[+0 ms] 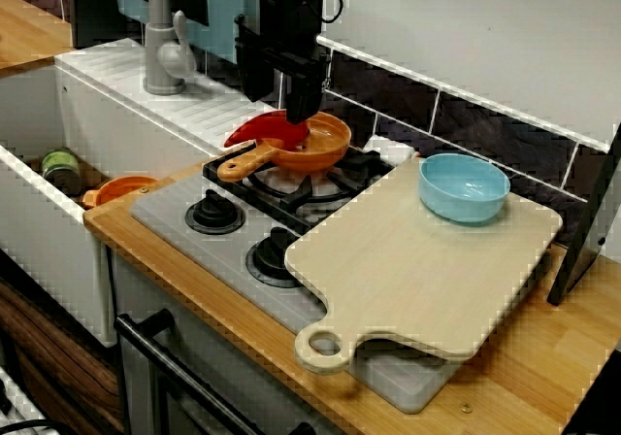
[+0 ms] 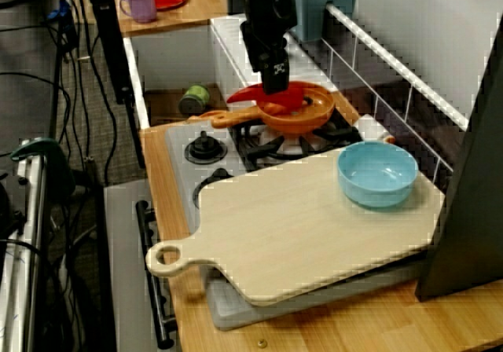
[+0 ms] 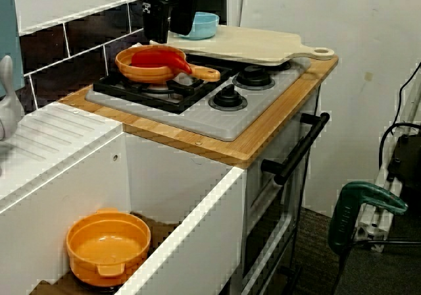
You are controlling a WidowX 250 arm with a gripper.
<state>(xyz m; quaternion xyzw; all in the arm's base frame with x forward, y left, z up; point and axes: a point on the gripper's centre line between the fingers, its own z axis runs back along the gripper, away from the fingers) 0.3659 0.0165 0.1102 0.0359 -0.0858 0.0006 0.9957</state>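
The red object [image 1: 254, 130] lies in the orange frying pan [image 1: 332, 142], one end jutting over the rim above the pan's handle. The pan sits on the back burner of the grey hob [image 1: 163, 212]. The black gripper [image 1: 301, 124] hangs right over the red object, its tips at or touching it. It is open, not clenched on it. To the right, a wooden cutting board [image 1: 417, 270] overlaps the hob and carries a blue bowl [image 1: 464, 188]. In the sink to the left sit an orange pot [image 3: 108, 245] and a green can [image 1: 60, 168].
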